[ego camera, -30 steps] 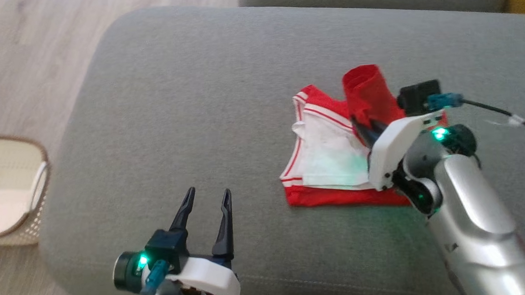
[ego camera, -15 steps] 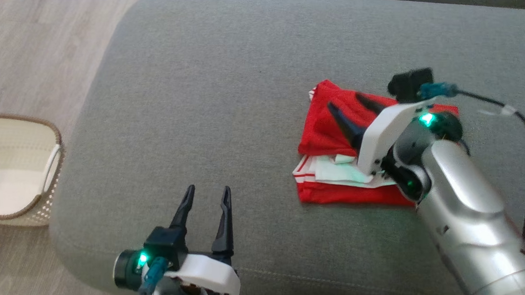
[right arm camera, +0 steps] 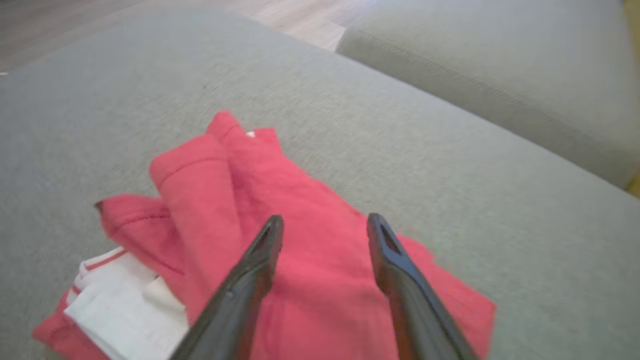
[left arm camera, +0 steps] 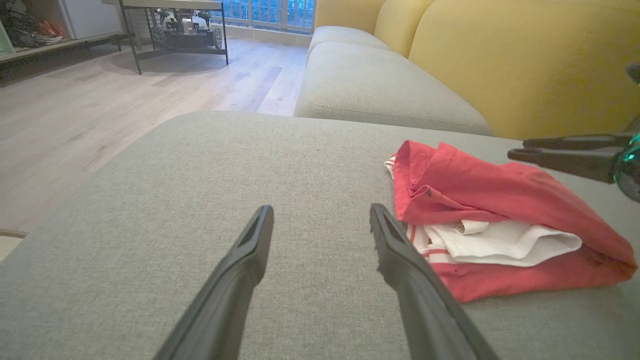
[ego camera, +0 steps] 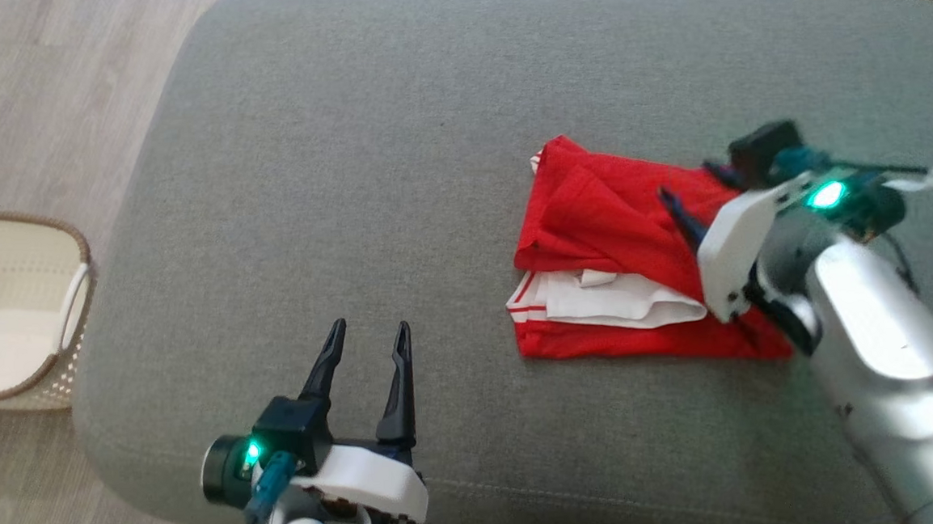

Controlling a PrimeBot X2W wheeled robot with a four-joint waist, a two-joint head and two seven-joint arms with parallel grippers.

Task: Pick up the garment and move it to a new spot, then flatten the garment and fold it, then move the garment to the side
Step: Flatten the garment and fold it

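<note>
A grey sofa seat (ego camera: pixel 348 180) is serving as the work surface, with the red-and-white garment (ego camera: pixel 618 220) lying folded on its right half, white lining peeking out at the near edge. A basket (ego camera: pixel 70 262) is sitting on the floor to the left. The right gripper (ego camera: pixel 684 181) is hovering over the fold, fingers (right arm camera: pixel 260 260) spread and empty, apparently letting the cloth settle. The left gripper (ego camera: pixel 371 326) is waiting near the front edge, fingers (left arm camera: pixel 250 250) parted, holding nothing. The left wrist view is showing the right fingers apparently clear of the cloth, a gap the head view is hiding.
</note>
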